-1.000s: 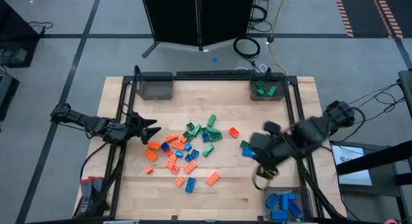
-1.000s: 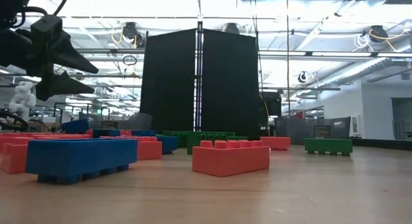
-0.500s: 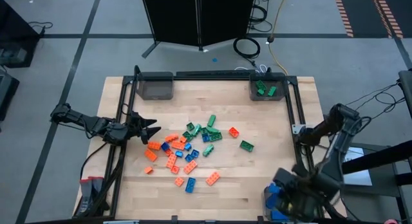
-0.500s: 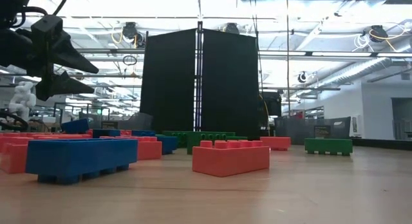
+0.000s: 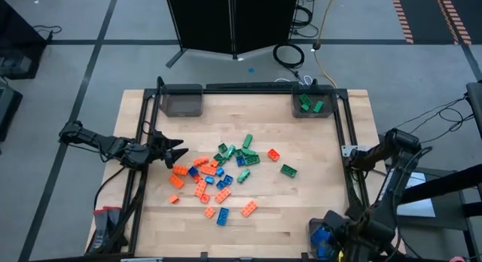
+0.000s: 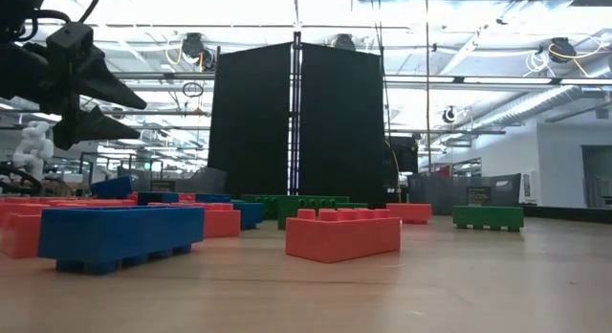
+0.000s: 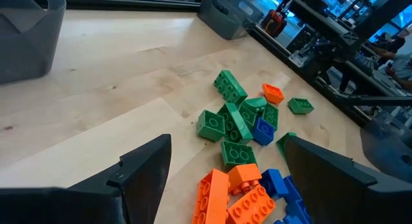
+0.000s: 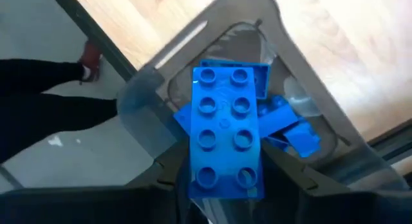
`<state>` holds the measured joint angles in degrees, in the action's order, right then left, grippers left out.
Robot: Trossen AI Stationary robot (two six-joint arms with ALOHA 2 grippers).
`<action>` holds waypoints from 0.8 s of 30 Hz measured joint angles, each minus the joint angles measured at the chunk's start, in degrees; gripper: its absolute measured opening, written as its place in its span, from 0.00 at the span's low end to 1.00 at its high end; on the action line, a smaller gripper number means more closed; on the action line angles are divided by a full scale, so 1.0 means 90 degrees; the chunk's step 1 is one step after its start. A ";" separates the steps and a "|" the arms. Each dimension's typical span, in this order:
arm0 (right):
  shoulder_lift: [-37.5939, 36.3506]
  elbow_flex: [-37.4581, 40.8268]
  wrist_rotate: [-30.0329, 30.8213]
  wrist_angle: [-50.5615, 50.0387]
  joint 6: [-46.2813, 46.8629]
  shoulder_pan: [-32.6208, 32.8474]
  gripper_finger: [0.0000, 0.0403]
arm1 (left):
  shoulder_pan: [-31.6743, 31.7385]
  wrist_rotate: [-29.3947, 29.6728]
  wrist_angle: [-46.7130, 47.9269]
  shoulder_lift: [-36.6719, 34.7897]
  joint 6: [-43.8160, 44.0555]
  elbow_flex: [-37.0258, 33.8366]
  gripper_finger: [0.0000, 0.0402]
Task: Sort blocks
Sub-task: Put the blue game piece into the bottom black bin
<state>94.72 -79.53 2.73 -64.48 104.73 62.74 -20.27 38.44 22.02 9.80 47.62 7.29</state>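
Orange, green and blue blocks (image 5: 218, 175) lie loose on the wooden table's middle, also shown in the left wrist view (image 7: 241, 130) and the low view (image 6: 342, 234). My left gripper (image 5: 177, 151) (image 7: 226, 145) (image 6: 132, 113) waits open at the pile's left, above the table. My right gripper (image 5: 343, 243) (image 8: 225, 179) hovers over the near right grey bin (image 5: 315, 230) (image 8: 148, 89), shut on a blue oblong block (image 8: 224, 130). More blue blocks (image 8: 296, 137) lie in that bin. My right gripper pinches the blue oblong block by its two long sides (image 8: 194, 176), near one end, between the two fingers. The fingers point steeply down from above. The block is lifted clear above the bin, its studded top facing the wrist camera.
A grey bin (image 5: 310, 104) with green blocks stands at the far right corner, and another grey bin (image 5: 183, 102) at the far left. A black frame (image 5: 348, 134) runs along the table's sides. A single green block (image 5: 288, 170) lies apart, right of the pile.
My right gripper has swung from beside the pile's right toward the table's near right corner, sinking and rolling, with the blue block carried along. It now hangs over the near right bin.
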 joint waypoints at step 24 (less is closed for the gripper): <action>0.0189 -0.0005 -0.0225 0.0150 0.0035 -0.0222 0.60 | 0.0000 -0.0007 0.0000 0.0000 0.0000 0.0002 0.76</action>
<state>96.42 -79.57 0.70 -63.13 105.05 60.74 -20.27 38.37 22.02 9.80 47.62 7.31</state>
